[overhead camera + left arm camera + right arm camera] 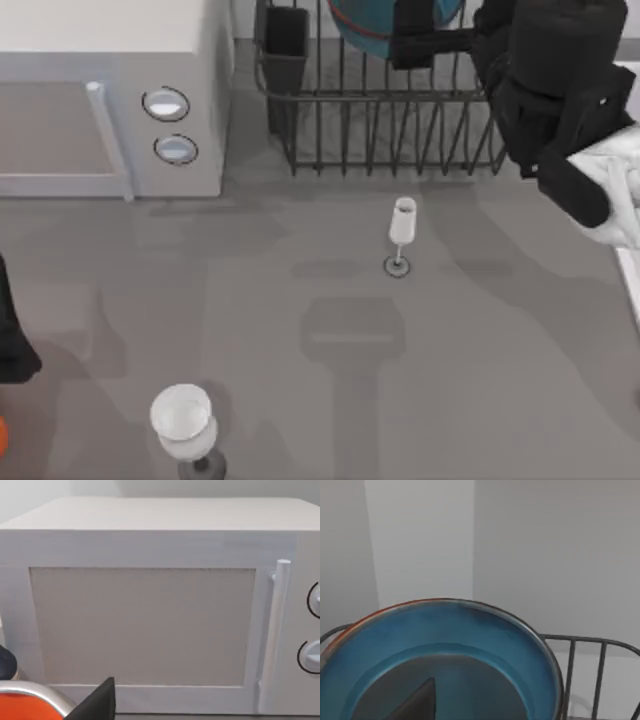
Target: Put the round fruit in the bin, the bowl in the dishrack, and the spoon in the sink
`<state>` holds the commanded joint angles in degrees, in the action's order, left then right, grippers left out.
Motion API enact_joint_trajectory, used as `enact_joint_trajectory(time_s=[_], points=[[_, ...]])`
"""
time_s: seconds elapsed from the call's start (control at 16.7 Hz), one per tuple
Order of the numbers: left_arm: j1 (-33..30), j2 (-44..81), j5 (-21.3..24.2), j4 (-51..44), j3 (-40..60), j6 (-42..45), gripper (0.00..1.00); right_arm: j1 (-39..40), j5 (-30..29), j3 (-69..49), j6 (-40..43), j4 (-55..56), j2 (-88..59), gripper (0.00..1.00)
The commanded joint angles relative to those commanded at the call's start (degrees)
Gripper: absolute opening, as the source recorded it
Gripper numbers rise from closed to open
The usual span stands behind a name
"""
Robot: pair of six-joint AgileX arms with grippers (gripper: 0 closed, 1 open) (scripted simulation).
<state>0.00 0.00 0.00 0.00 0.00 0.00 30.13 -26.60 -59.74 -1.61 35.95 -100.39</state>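
The blue bowl point(360, 30) with its reddish rim stands tilted in the dark wire dishrack point(390, 130) at the back. Its glossy inside point(445, 645) faces my right wrist camera, with rack bars point(600, 680) beside it. My right gripper point(425, 40) hovers over the bowl and looks open; one dark finger point(415, 702) shows in front of the bowl's inside. The sink's pale rim point(631, 285) is a strip at the table's right edge. My left arm point(12, 340) is parked at the left edge, one finger point(97, 705) showing. The round fruit, spoon and bin are out of view.
A white microwave point(110, 90) with two knobs fills the back left and faces my left wrist camera point(150, 620). One stemmed glass point(401, 230) stands mid-table and another point(185, 425) at the front left. A small orange object point(3, 432) sits by my left arm.
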Motion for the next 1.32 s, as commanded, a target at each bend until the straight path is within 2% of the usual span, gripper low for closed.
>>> enact_joint_trajectory(time_s=[0.36, 0.66, 1.02, 1.32], points=[[0.0, 0.0, 0.0, 0.0, 0.0, 0.0, 1.0, -9.5, 13.7, 23.2, -0.3, -8.3, 29.3, 1.0], [0.0, 0.0, 0.0, 0.0, 0.0, 0.0, 1.0, -17.9, 22.0, 40.6, -0.1, -18.1, 56.8, 1.0], [0.0, 0.0, 0.0, 0.0, 0.0, 0.0, 1.0, -26.3, 26.4, 54.9, 0.7, -29.7, 86.7, 1.0], [0.0, 0.0, 0.0, 0.0, 0.0, 0.0, 1.0, -29.9, 26.6, 59.5, 1.4, -35.5, 99.3, 1.0]])
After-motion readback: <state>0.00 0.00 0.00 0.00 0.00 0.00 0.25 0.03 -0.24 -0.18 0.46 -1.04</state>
